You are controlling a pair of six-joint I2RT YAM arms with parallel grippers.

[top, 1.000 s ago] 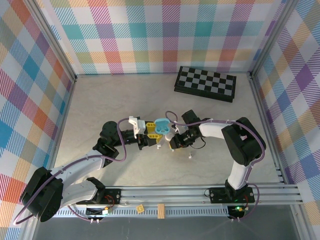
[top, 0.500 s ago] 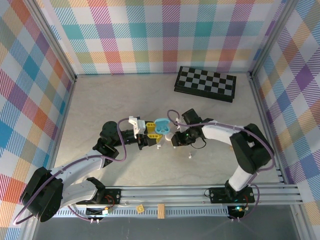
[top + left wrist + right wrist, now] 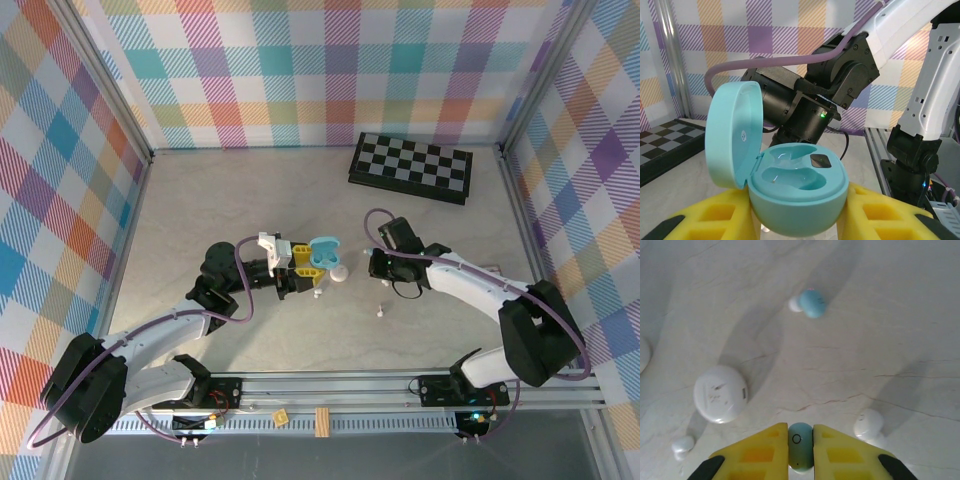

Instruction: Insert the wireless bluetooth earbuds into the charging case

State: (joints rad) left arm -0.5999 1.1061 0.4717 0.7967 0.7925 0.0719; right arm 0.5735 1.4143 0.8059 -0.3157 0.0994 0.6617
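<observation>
The pale surface [image 3: 865,340] lay under my right hand [image 3: 800,432], which pinched one light blue earbud [image 3: 800,455]. My left hand [image 3: 800,220] gripped the open charging case [image 3: 790,172]. Below lay two white earbuds [image 3: 868,424] [image 3: 682,446], one white round case [image 3: 720,393] and one loose blue earbud [image 3: 812,303]. Farther stood one chessboard [image 3: 410,167] and the plaid walls [image 3: 300,70].

The top camera sits high behind the arm bases and looks down and forward over the whole tabletop [image 3: 200,210] to the far wall [image 3: 320,70], from well back. The left wrist camera rides high and faces level across the tabletop, very close on the open case [image 3: 800,175] in the left hand [image 3: 800,200]. The right arm [image 3: 840,82] and chessboard [image 3: 662,145] stand behind, and the top view shares all three. The right wrist camera looks steeply down from close, the right hand [image 3: 800,432] and its bud [image 3: 800,455] at the bottom edge. Its white case [image 3: 720,393] also lies in the top view.
</observation>
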